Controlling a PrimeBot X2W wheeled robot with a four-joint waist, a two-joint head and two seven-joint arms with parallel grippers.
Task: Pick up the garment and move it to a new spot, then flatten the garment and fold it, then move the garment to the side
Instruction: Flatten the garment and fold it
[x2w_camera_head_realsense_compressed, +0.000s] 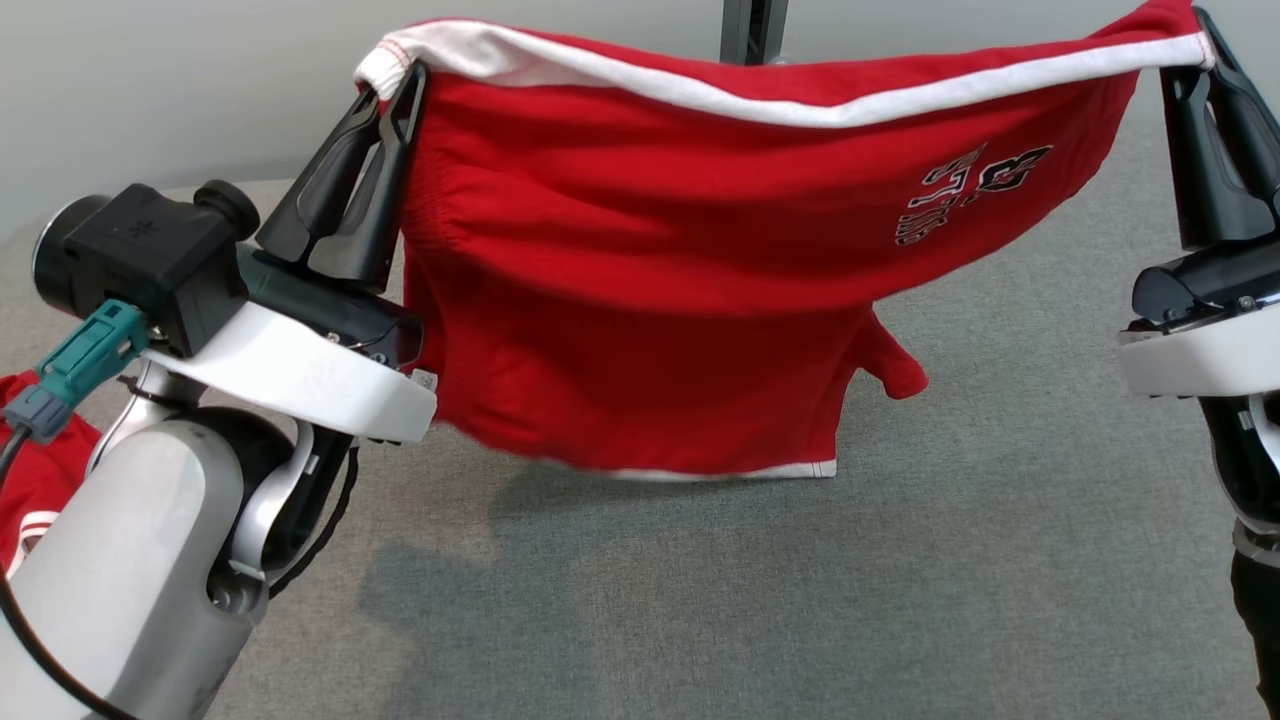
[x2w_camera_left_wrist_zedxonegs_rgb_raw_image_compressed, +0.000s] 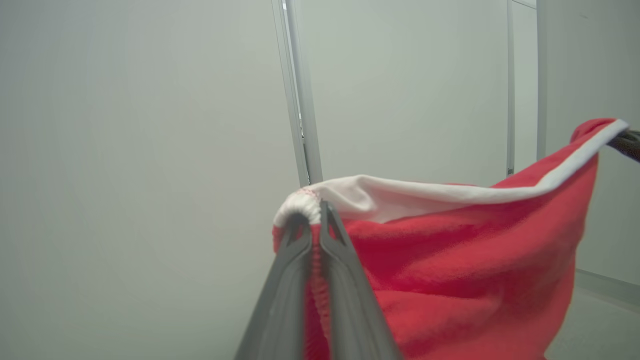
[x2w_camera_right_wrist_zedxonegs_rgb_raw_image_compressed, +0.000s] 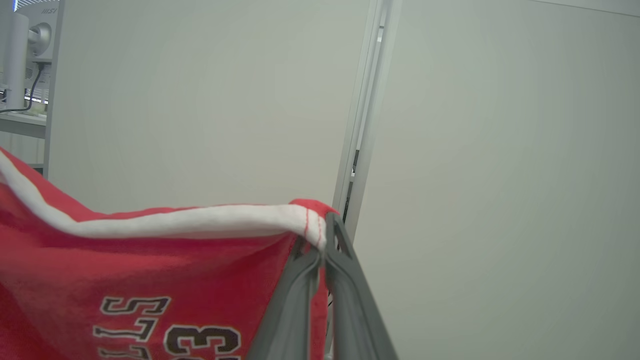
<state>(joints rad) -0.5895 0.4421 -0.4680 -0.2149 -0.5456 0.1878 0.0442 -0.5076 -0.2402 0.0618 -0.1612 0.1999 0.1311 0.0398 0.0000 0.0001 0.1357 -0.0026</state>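
The red garment (x2w_camera_head_realsense_compressed: 650, 300) with white trim hangs spread in the air across the upper half of the head view, held by its white-edged top hem at both ends. At the upper left of the frame, the left gripper (x2w_camera_head_realsense_compressed: 400, 85) has its jaws clamped on the bunched white corner of the hem; at the upper right, the right gripper (x2w_camera_head_realsense_compressed: 1190, 60) has its jaws pinched on the other corner. The cloth sags between them, its lower white-trimmed edge hanging just above the grey desk (x2w_camera_head_realsense_compressed: 800, 600), which carries its shadow. Black-and-white lettering (x2w_camera_head_realsense_compressed: 970, 190) sits on the right part of the garment. In the left wrist view the left gripper (x2w_camera_left_wrist_zedxonegs_rgb_raw_image_compressed: 315, 215) bites the hem of the garment (x2w_camera_left_wrist_zedxonegs_rgb_raw_image_compressed: 450, 270); in the right wrist view the right gripper (x2w_camera_right_wrist_zedxonegs_rgb_raw_image_compressed: 325, 235) grips the garment (x2w_camera_right_wrist_zedxonegs_rgb_raw_image_compressed: 150, 270) likewise. A second red cloth (x2w_camera_head_realsense_compressed: 30, 470) lies at the lower left edge.
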